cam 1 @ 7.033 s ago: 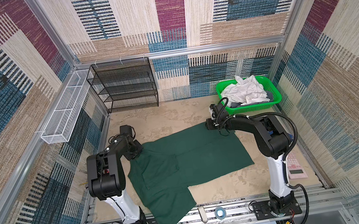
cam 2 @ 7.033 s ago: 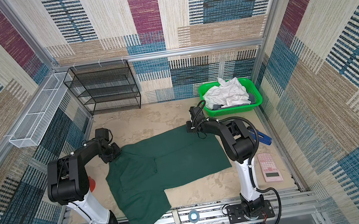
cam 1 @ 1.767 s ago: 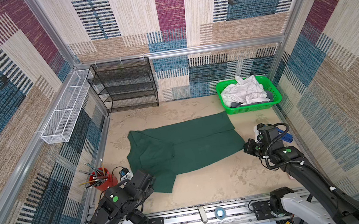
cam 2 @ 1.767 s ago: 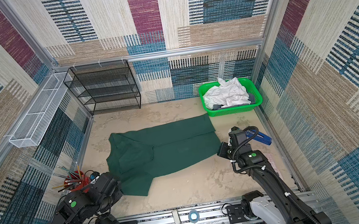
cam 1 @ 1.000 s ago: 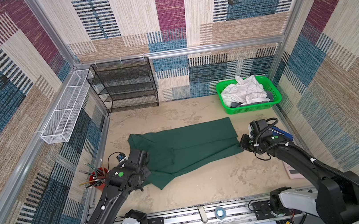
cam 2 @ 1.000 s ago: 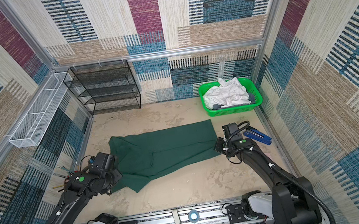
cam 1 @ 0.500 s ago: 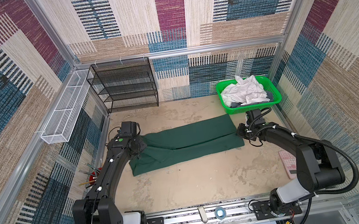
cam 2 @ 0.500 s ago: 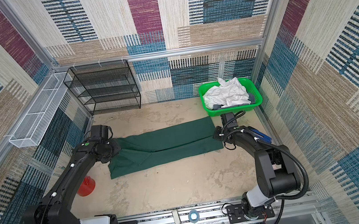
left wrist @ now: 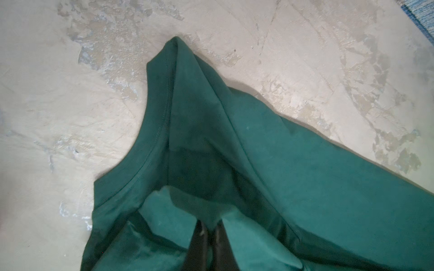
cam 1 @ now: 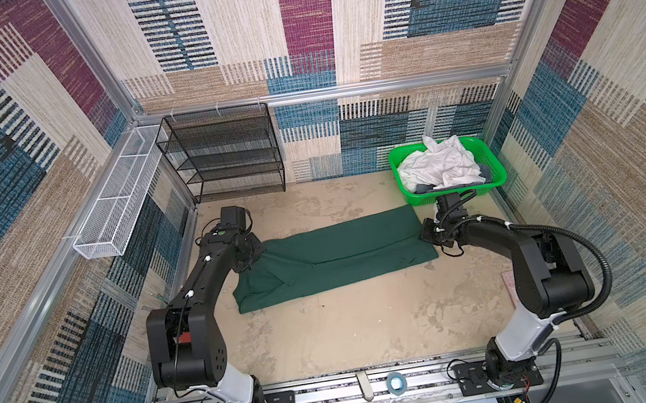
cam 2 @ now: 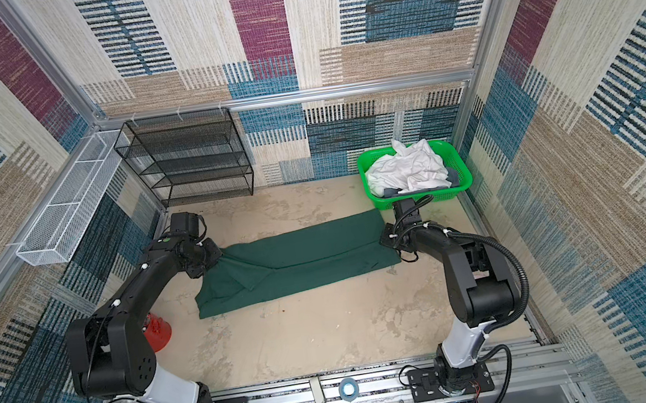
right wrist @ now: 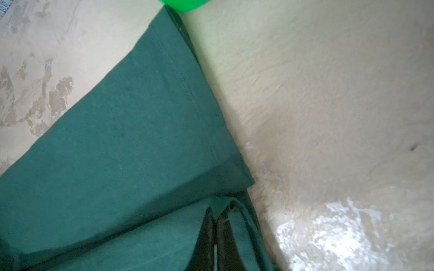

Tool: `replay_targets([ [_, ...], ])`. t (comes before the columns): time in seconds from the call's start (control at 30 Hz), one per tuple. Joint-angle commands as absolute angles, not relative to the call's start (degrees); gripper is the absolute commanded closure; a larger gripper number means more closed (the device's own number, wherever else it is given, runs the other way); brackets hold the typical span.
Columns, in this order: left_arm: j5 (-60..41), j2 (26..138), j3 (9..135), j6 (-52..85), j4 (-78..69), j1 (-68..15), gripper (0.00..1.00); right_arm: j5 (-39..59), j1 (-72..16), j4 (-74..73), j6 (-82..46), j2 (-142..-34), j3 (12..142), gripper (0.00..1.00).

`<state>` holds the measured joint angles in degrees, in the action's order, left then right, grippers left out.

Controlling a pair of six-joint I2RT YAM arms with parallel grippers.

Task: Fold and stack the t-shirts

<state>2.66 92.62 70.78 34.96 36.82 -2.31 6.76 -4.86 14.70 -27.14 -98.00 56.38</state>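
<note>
I am clamping my left gripper (left wrist: 210, 228) tight on the dark green shirt (cam 1: 332, 256). Its two black fingers (left wrist: 199, 244) are pressing together with a bunch of cloth caught between them at the shirt's left end, beside a curved stitched edge. My right gripper (right wrist: 215, 214) is doing the same at the other end, its fingers (right wrist: 204, 234) squeezing a small tuck of cloth right by the hemmed edge. The shirt is lying on the table (cam 1: 350, 333) as a long band folded lengthwise, reaching from one gripper to the other across the middle, and I am holding both ends low, close to the surface. Its right half is lying flat and smooth, while the left end is sagging into a loose flap and a few creases. In both top views its far right corner is sitting just beside the green basket (cam 1: 492, 163) in the far right corner. White shirts (cam 1: 440, 163) are lying crumpled in a heap in that basket, over a bit of grey cloth (cam 1: 422, 188). A black wire shelf (cam 1: 223, 156) is standing against the back wall, well apart from the shirt, and a white wire tray (cam 1: 119, 194) is hanging on the left wall. In a top view a red cup (cam 2: 157, 329) is showing beside my left arm, and a roll of tape (cam 1: 394, 381) is resting on the front rail.
</note>
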Motion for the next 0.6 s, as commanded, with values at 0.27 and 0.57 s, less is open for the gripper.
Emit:
replay_targets([
  [0.27,-1.3,105.1,82.3,31.1,35.6,-0.2,0.6,2.0,-4.9,9.4,-21.7,-96.6,57.8,0.74],
  [0.57,-7.4,95.6,70.9,28.0,29.7,-4.1,0.5,5.1,-9.1,10.0,-20.2,-87.5,51.6,0.31],
])
